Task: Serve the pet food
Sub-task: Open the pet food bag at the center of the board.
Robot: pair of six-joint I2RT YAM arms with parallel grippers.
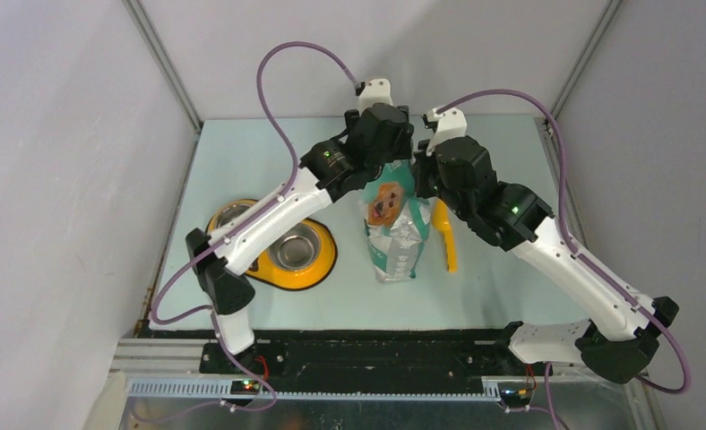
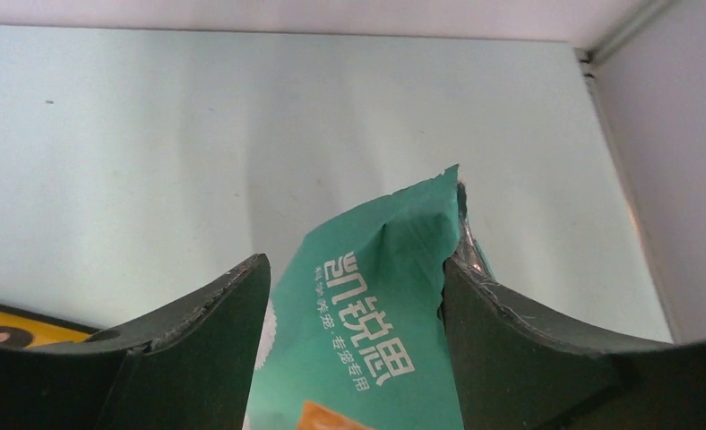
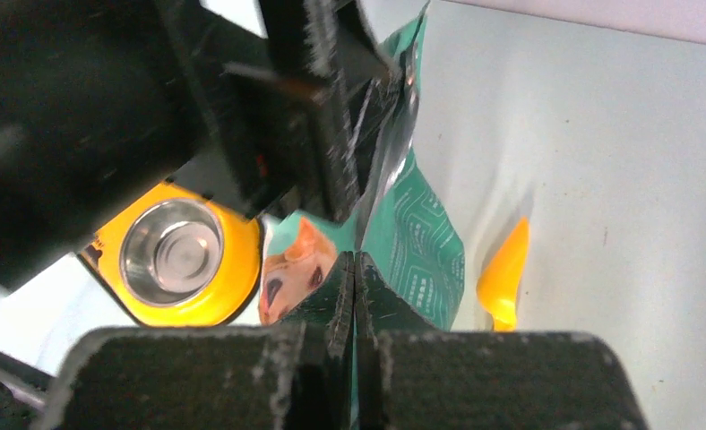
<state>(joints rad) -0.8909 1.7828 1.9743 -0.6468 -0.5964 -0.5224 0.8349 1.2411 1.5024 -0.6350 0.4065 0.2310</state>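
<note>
No pet food shows in any view. The green-and-white bag (image 1: 394, 235) with a dog picture stands upright at the table's middle. My right gripper (image 1: 426, 172) is shut on the bag's top edge (image 3: 394, 134), a thin strip of it pinched between the fingers at the gripper (image 3: 354, 262). My left gripper (image 1: 387, 150) hovers at the same top, open, its jaws astride the bag's green upper corner (image 2: 376, 305); the right finger (image 2: 511, 331) touches the torn edge. In its own view the left gripper (image 2: 357, 264) has the bag filling most of the gap.
A yellow stand (image 1: 321, 269) with two steel bowls (image 1: 294, 247) lies left of the bag, partly under the left arm; one bowl (image 3: 172, 251) shows in the right wrist view. A yellow scoop (image 1: 446, 237) lies just right of the bag. Walls close the back and sides.
</note>
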